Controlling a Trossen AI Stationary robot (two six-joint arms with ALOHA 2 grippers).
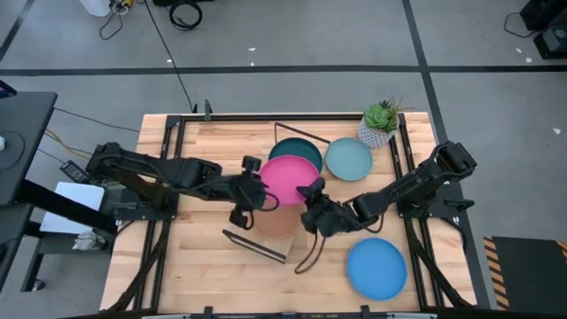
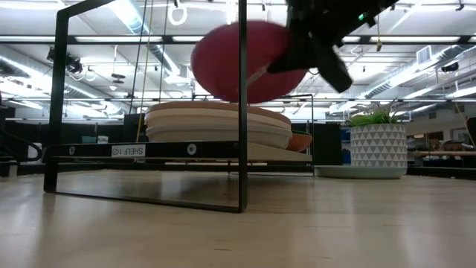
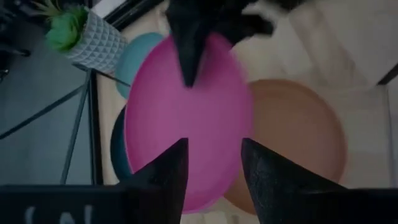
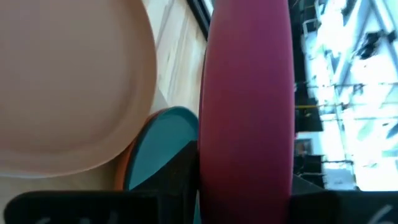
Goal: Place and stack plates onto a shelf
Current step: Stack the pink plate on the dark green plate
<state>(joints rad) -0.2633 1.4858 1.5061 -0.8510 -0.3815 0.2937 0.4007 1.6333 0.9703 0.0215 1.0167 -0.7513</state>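
Note:
A pink plate (image 1: 291, 177) hangs tilted in the air over a stack of tan and cream plates (image 2: 219, 123) that lies on the shelf (image 2: 186, 150). My right gripper (image 1: 312, 197) is shut on the pink plate at its right side. My left gripper (image 1: 255, 191) is open just off the plate's left side. In the left wrist view its two fingers (image 3: 176, 171) stand apart in front of the plate's face (image 3: 186, 130), touching nothing that I can see. A dark teal plate (image 1: 299, 149) lies partly under the pink one. My right gripper pinches the pink plate's rim (image 4: 249, 168) between its two fingers, one finger on each face, at the side toward the table's right edge. The fingers come from the table's right, nearly level. The plate is lifted clear of the stack and tilted (image 2: 238, 63).
A light blue plate (image 1: 348, 159) lies far right beside a potted plant (image 1: 381, 124). A bright blue plate (image 1: 376, 268) lies near the front right. The shelf's black wire frame (image 2: 242, 112) rises around the stack. An orange plate's edge (image 2: 301, 140) shows beside the stack.

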